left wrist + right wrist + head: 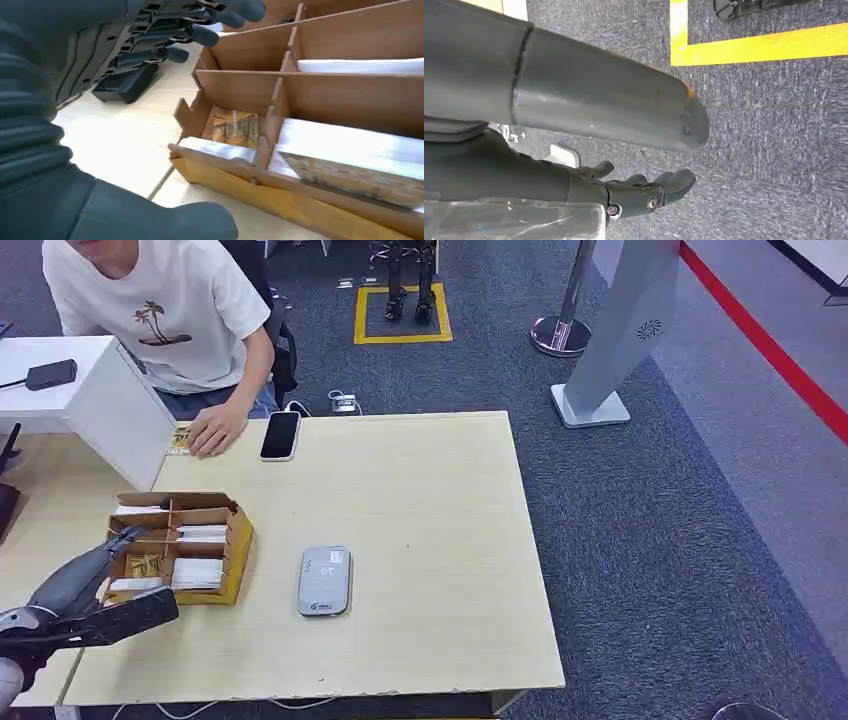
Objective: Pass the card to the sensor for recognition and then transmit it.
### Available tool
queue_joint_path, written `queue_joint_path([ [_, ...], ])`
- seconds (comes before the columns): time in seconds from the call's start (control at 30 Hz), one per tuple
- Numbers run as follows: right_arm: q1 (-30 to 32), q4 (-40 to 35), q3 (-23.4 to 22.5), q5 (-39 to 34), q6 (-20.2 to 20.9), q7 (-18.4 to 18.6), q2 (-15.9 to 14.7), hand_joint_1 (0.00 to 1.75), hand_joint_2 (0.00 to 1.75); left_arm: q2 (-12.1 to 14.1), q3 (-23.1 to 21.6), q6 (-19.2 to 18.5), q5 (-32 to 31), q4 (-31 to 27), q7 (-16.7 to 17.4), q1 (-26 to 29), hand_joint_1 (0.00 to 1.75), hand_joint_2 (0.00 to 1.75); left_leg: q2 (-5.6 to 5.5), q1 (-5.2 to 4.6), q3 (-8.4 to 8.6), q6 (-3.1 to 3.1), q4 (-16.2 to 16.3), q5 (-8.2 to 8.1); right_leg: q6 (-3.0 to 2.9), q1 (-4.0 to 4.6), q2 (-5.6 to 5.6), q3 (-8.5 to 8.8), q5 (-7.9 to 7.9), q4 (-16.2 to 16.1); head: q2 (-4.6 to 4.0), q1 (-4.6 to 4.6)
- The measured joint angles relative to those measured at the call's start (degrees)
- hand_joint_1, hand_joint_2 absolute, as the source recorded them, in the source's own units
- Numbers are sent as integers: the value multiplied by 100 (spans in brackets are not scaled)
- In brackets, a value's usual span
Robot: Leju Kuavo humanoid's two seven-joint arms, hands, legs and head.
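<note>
A: How far along is this, would you say?

B: Right at the start, by my reading. The left hand (105,575) hovers at the near-left side of the wooden organizer (236,558) and holds nothing. No card is out of the organizer except a gold-patterned one at the person's hand, the grey sensor (324,581) has nothing on it, and the handover is not yet begun. So picking, presenting and passing all remain.

A: Where are the cards?

B: Mostly in the organizer's compartments. White stacks fill several of them, and one compartment on the organizer's near-left side holds a gold-patterned card (235,127), lying flat on its floor. I judge that one, or the white stack beside it, is the target, but I can't tell which.

A: And the fingers relative to it?

B: In the left wrist view the dark fingers (207,36) are stretched out and apart, hanging over the outer edge of the organizer, with the thumb (165,222) lower, off the near wall. They are near the gold-patterned card but touch neither it nor the wood. Nothing is pinched.

A: The sensor?

B: On the tabletop (440,540), to the right of the organizer, apart from it.

A: The other hand?

B: The right hand (644,192) hangs over the carpet, fingers loosely curved with gaps between them, holding nothing.

A: Anyone nearby?

B: A person sits beyond the organizer, a hand (216,428) resting on the tabletop beside a phone (281,434).
</note>
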Motion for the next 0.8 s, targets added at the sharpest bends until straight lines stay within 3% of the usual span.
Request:
queue_joint_path([
  [0.8, -87, -46, 0, 179, 50, 79, 0, 0, 0, 127, -81, -183, 74, -4, 127, -160, 0, 175, 0, -1, 1, 0, 0, 0, 0, 0, 0, 0, 0, 0, 0, 0],
])
